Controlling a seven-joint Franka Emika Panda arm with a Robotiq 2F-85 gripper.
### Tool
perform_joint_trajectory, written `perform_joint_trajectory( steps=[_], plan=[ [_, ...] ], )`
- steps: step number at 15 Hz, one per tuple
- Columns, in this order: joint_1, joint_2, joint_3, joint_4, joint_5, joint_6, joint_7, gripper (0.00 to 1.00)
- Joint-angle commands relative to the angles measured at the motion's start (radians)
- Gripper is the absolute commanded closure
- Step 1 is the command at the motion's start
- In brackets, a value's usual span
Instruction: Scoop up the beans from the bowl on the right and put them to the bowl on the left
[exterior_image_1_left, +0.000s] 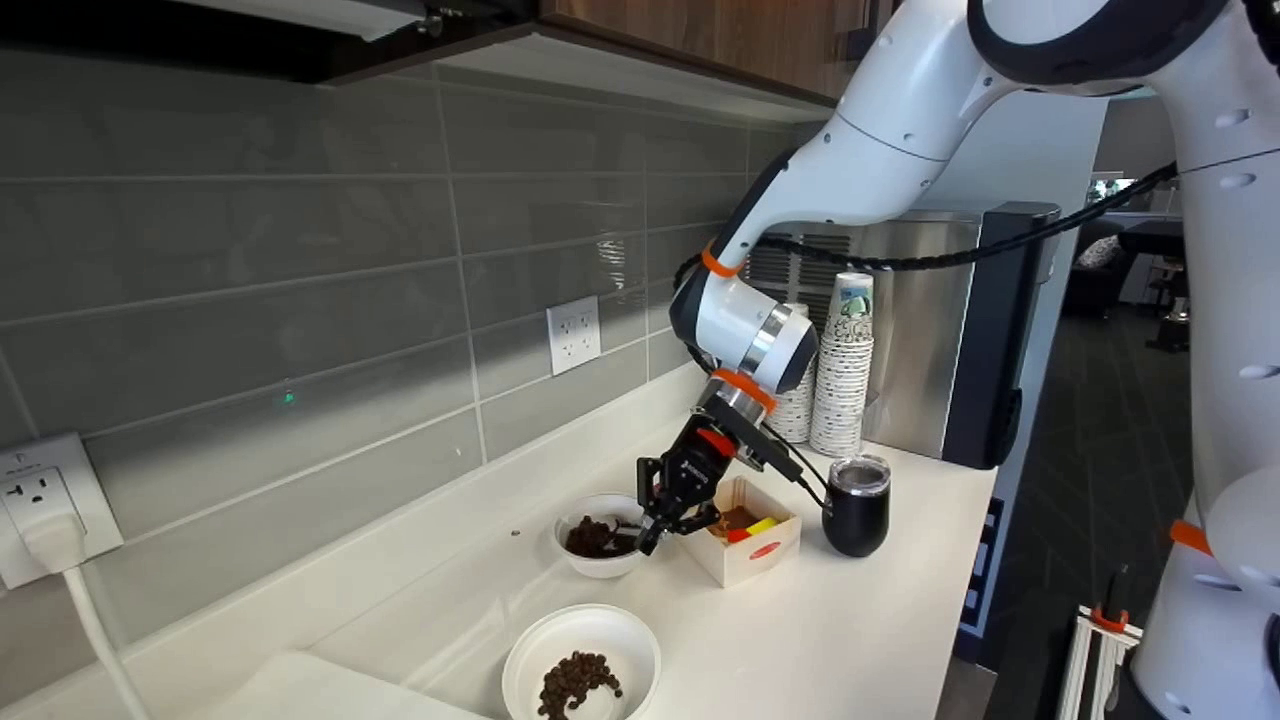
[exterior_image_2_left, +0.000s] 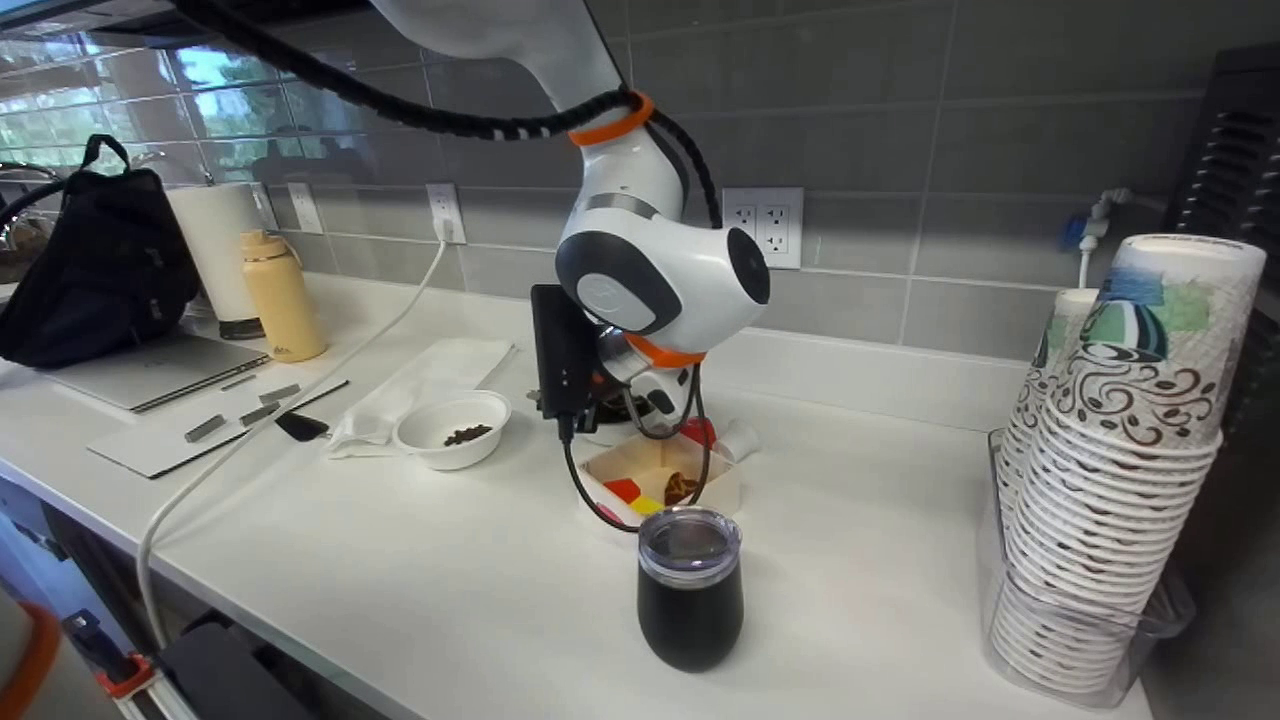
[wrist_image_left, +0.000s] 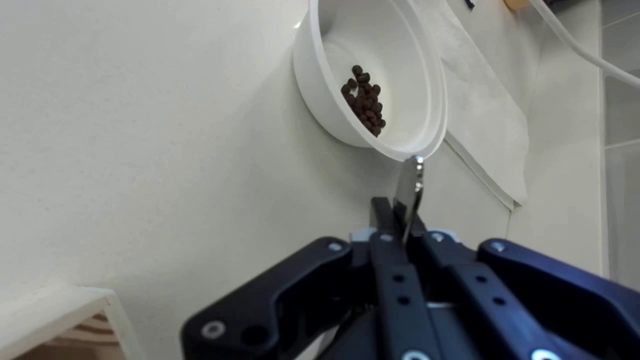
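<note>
My gripper (exterior_image_1_left: 650, 534) is shut on a metal spoon. The spoon's bright handle end (wrist_image_left: 411, 182) sticks up between the fingertips (wrist_image_left: 397, 217) in the wrist view. The right white bowl (exterior_image_1_left: 600, 568) holds dark beans (exterior_image_1_left: 598, 537). The fingertips are at this bowl's rim, and the spoon's lower part points into the beans. The spoon's head is hidden. The left white bowl (exterior_image_1_left: 632, 645) holds a small pile of beans (exterior_image_1_left: 577, 683). It also shows in the wrist view (wrist_image_left: 325, 95) and in an exterior view (exterior_image_2_left: 450, 455), where the arm mostly hides the right bowl.
An open paper box (exterior_image_1_left: 755, 562) with snacks stands close beside the right bowl. A black tumbler (exterior_image_1_left: 857, 512) and stacked paper cups (exterior_image_1_left: 843, 385) stand behind it. The tiled wall (exterior_image_1_left: 560, 420) runs along the counter. A white napkin (exterior_image_2_left: 425, 385) and cord (exterior_image_2_left: 330, 370) lie past the left bowl.
</note>
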Motion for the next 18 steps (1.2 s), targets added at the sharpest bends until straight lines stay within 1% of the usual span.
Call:
perform_joint_trajectory(
  steps=[1,4,10,18],
  plan=[
    [-0.023,0.015,-0.019,0.002,0.054,-0.057,-0.093,0.99],
    [-0.038,0.033,-0.032,0.001,0.081,-0.093,-0.157,0.99],
    [-0.066,0.051,-0.060,0.000,0.098,-0.185,-0.261,0.99],
    [-0.084,0.005,-0.105,-0.030,0.055,-0.311,-0.357,0.99]
  ],
)
